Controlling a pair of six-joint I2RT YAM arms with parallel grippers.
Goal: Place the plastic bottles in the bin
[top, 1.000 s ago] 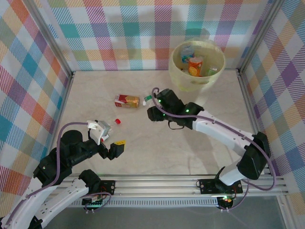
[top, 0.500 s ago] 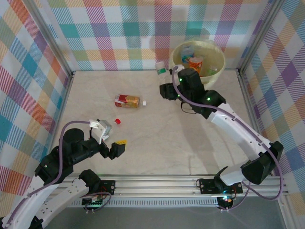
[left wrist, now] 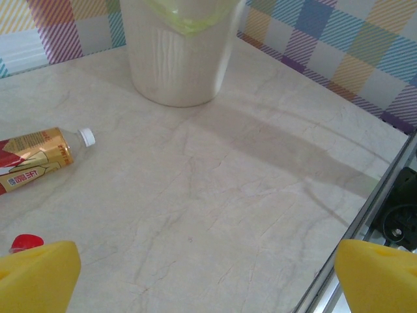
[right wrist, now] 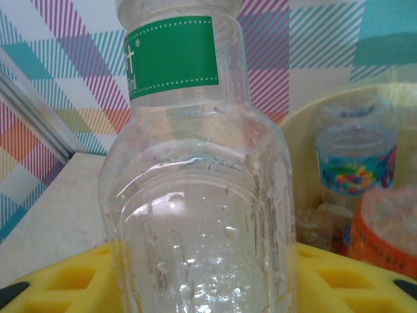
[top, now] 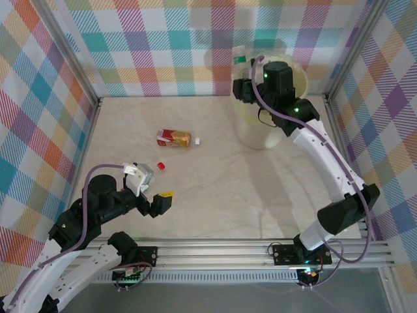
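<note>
Now, clamped in the right jaws, the clear green-labelled plastic bottle [right wrist: 195, 195] could clip the pale-yellow round bin's [top: 260, 134] rim and fall outside; left jaws apart.

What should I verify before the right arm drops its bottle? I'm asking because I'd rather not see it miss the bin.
1. Right gripper shut on the green-labelled bottle: ok.
2. That bottle fully over the opening of the bin: cannot tell; it is up at the bin's left rim.
3. Bin upright, with the bottles inside below its rim: ok.
4. Left gripper open, well above the table and far from the bin: ok.
5. No bottles lying on the table: not ok; a red-and-gold-labelled bottle lies there.
</note>
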